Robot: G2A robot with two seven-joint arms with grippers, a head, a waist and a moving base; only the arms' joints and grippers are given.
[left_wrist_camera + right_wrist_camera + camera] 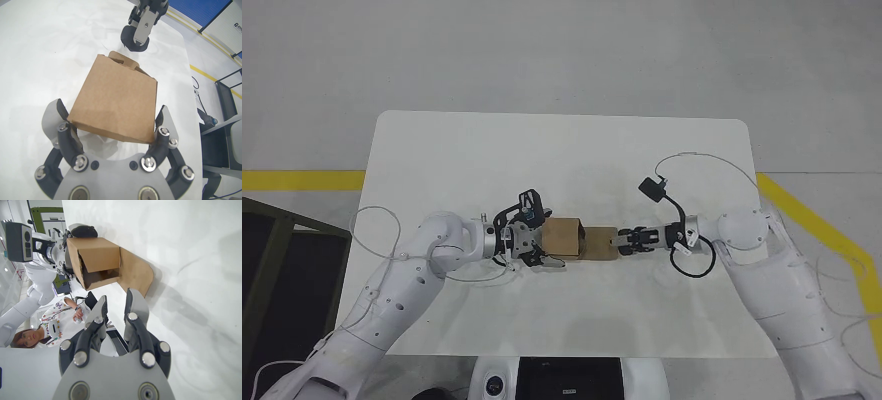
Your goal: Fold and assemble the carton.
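Left wrist view first: the left gripper point(111, 115) is pinching the near end of the carton point(117, 94), one pad pressing on each lower corner. That end seems to be riding a little above the white table point(37, 56), though the angle is making it hard to be sure. The carton's far end is showing folded tabs, and just beyond them the right gripper point(140, 40) is hanging low over the table.

From the right wrist, the carton point(94, 255) is being held on its side with its mouth gaping toward the right gripper point(117, 295). One flap point(136, 273) is stretching out above the table point(189, 256) from that mouth. The right gripper's fingers are standing narrowly apart and are gripping nothing; one fingertip point(130, 292) is sitting just beside the flap's rounded edge.

From above, the carton point(564, 238) is being held up over mid-table point(442, 150), between the left gripper point(532, 240) and the right gripper point(627, 242).
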